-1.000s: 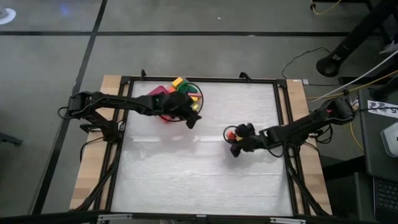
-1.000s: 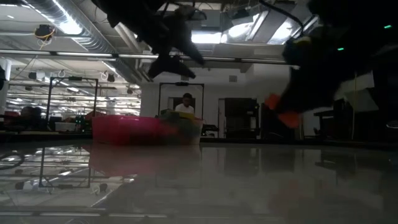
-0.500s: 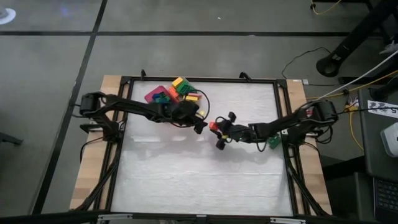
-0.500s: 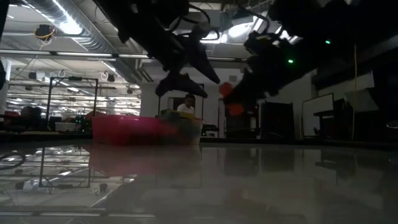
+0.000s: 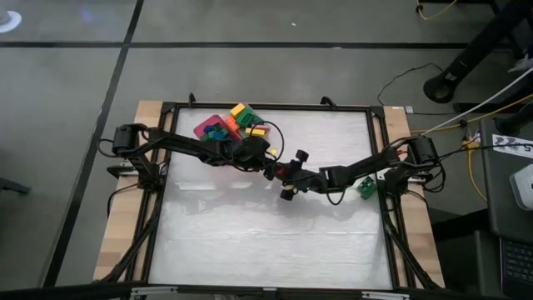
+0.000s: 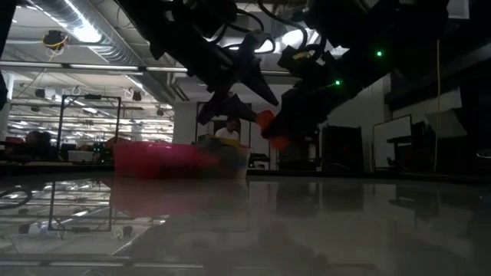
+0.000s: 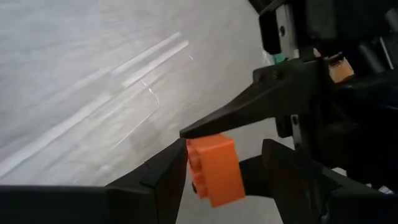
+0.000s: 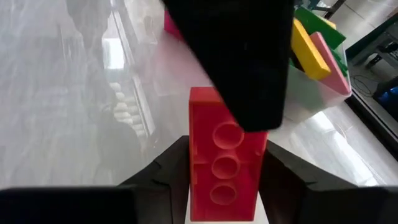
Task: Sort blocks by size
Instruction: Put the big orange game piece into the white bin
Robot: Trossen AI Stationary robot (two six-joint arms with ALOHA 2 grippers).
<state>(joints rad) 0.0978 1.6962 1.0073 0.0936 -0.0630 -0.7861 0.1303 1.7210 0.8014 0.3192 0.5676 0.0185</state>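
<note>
An orange-red studded block (image 7: 214,168) hangs above the middle of the table, with my right gripper (image 8: 227,146) shut on it. My left gripper (image 7: 227,149) has come in from the table's left and stands open, one finger on either side of the block's free end. In the high view the two grippers, left (image 5: 271,164) and right (image 5: 287,175), meet nose to nose. Several other blocks (image 5: 241,117) lie heaped in a pink tray (image 5: 204,127) and a clear tray (image 8: 311,93) at the far left of the table. My right gripper pinches the block's two long sides (image 8: 198,177) between its two fingers, hollow underside toward its camera. The fingers slant down from the table's right and lie along the block, which sticks out past them. The block is clear of the table (image 6: 268,126).
A small green block (image 5: 365,188) lies at the table's right edge beside the right arm. A black frame (image 5: 266,107) rims the table. The near half of the white tabletop (image 5: 266,242) is bare. A person (image 6: 230,132) sits in the room far behind.
My right gripper has carried the block toward the table's left and rolled its wrist. My left gripper has come away from the trays, down and toward the table's right, until its fingers stand around the block's free end.
</note>
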